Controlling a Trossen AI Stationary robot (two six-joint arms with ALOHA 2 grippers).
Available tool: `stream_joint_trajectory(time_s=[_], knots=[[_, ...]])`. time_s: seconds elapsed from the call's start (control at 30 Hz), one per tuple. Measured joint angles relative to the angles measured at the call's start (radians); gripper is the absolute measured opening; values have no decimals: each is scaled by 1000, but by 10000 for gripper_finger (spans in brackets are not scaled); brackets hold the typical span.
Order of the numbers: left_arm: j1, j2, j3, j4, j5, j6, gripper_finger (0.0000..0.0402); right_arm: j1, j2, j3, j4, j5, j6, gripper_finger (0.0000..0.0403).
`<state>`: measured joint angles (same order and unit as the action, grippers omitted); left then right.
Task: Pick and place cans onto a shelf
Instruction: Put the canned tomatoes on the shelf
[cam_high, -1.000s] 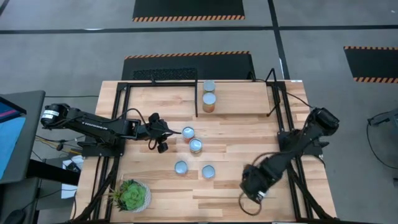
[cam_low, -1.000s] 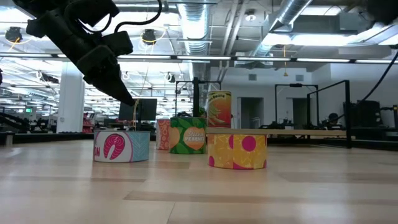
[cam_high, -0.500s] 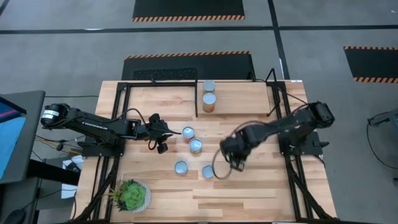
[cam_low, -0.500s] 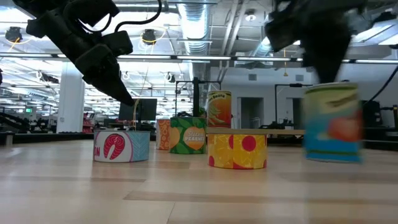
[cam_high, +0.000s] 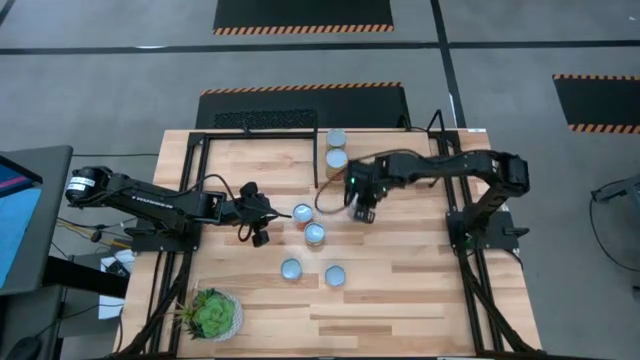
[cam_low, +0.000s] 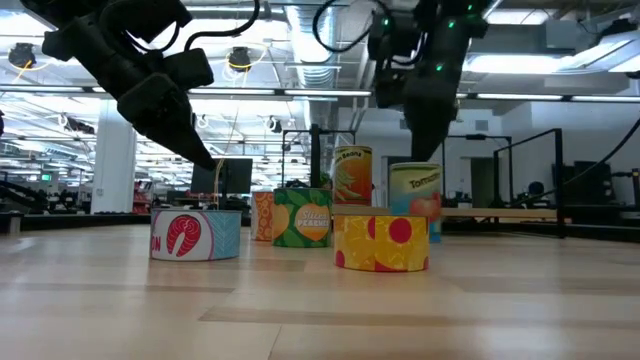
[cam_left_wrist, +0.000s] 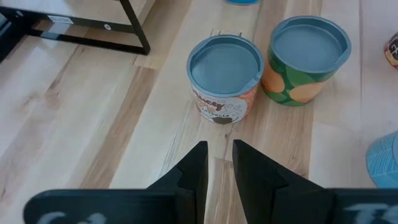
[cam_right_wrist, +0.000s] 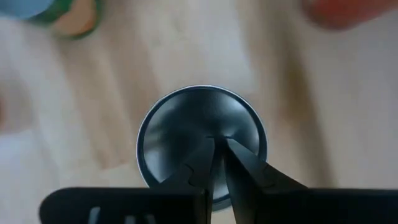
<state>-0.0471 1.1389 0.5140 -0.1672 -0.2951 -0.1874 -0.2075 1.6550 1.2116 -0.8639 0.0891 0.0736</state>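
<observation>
Wooden table (cam_high: 400, 300) seen from above, with a dark robot arm at each side. At the near left corner stands a plant (cam_high: 212, 313). Next come two loose cans side by side: a pink can (cam_low: 195, 237) with a fish on its label, and to its right a yellow can (cam_low: 380, 243) with pink dots.

A little farther back stand a green can (cam_low: 302, 217) and, just beyond it and slightly to the left, an orange can (cam_left_wrist: 224, 74). These two stand close together. The left gripper (cam_left_wrist: 219, 146) hangs low just left of the orange can and points at it without touching. Its fingers are slightly parted and hold nothing.

Farther back and to the right, the right gripper (cam_high: 360, 205) reaches in from the right side and points straight down. Its fingers are pinched together on the middle of a silver can top. This held can (cam_low: 413, 200), labelled with a tomato, hangs under the gripper just in front of the shelf. Whether its base touches the table cannot be told.

At the far end lies the shelf (cam_high: 260, 160), a light board in a frame of thin black rods. Two shelf cans (cam_high: 337, 150) stand on it at its left end, one behind the other, just left of the held can.
</observation>
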Motion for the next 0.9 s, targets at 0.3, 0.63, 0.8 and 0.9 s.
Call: stream_joint_trajectory(time_s=[0.3, 0.63, 0.8, 0.9], knots=[[0, 0, 0, 0, 0, 0, 65, -81, 4, 23, 4, -9, -51, 64], [0, 0, 0, 0, -2, -40, 65, 29, 3, 181, -77, -8, -83, 64], [0, 0, 0, 0, -3, -77, 65, 43, 3, 184, -169, 89, -208, 64], [0, 0, 0, 0, -4, -78, 65, 9, 0, 150, -178, 93, -297, 64]])
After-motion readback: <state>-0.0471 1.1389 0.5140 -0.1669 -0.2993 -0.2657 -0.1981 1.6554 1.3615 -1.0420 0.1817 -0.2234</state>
